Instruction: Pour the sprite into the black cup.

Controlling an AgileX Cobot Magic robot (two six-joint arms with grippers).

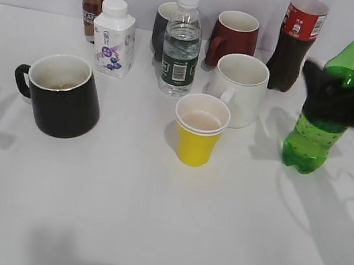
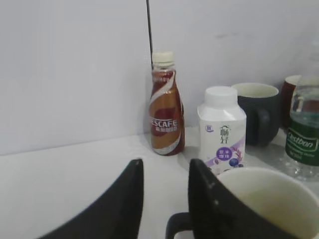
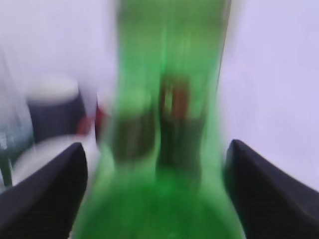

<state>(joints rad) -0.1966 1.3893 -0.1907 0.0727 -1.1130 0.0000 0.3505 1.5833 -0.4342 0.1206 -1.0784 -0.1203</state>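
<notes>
The right gripper (image 3: 154, 194) stood at the far right, its jaws spread wide. The left gripper (image 2: 164, 199) was moving, parted, at the left edge.

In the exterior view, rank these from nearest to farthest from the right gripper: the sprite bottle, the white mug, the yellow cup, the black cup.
Measured from the right gripper:
1. The sprite, between its fingers at far right.
2. The white mug, just left of the bottle.
3. The yellow cup, centre, nearer the camera.
4. The black cup, far left.

A yellow paper cup (image 1: 197, 138) stands just before a white mug (image 1: 240, 89), beside a water bottle (image 1: 181, 43).
</notes>
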